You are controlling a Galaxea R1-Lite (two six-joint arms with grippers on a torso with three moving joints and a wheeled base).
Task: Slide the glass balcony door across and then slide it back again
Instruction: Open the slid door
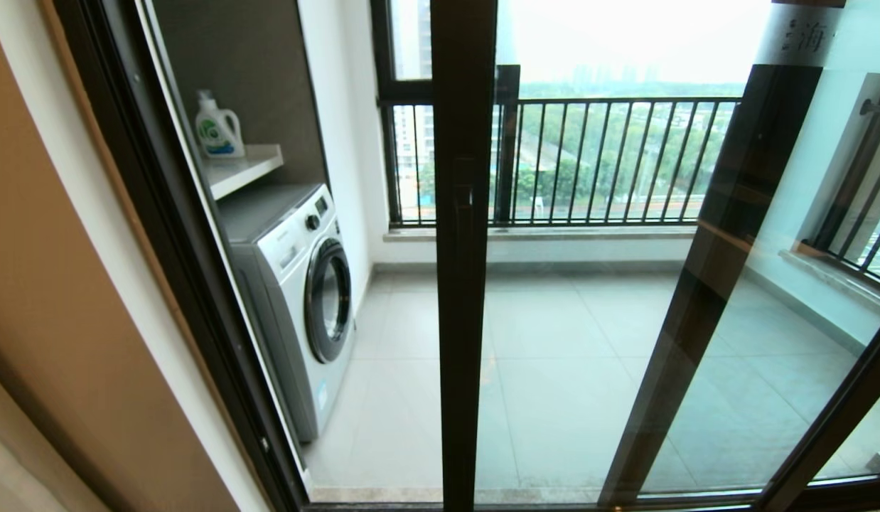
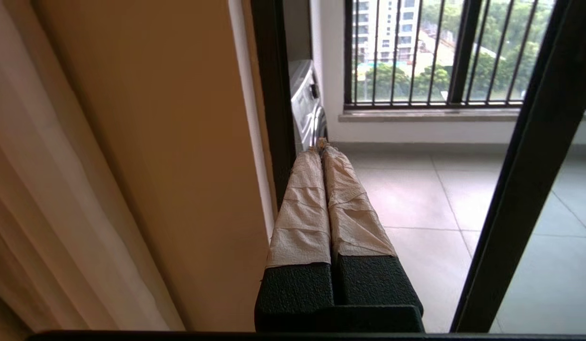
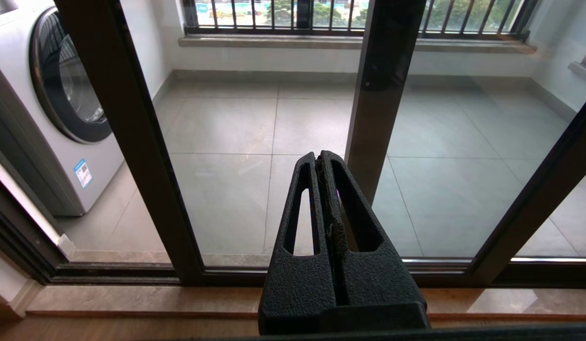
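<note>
The glass balcony door (image 1: 461,320) has its dark upright edge in the middle of the head view, with the short black bar handle (image 1: 463,206) on it. The doorway left of that edge is open to the balcony. Neither gripper shows in the head view. My left gripper (image 2: 321,142), its fingers wrapped in beige tape, is shut and empty beside the beige wall, left of the door edge (image 2: 525,189). My right gripper (image 3: 320,156) is shut and empty, low in front of the glass, between the door edge (image 3: 132,142) and a second dark upright (image 3: 383,71).
A white washing machine (image 1: 298,284) stands at the left of the balcony, with a detergent bottle (image 1: 217,128) on the shelf above. A barred railing window (image 1: 610,156) closes the far side. A curtain (image 2: 47,189) hangs by the wall. The floor track (image 3: 113,273) runs along the sill.
</note>
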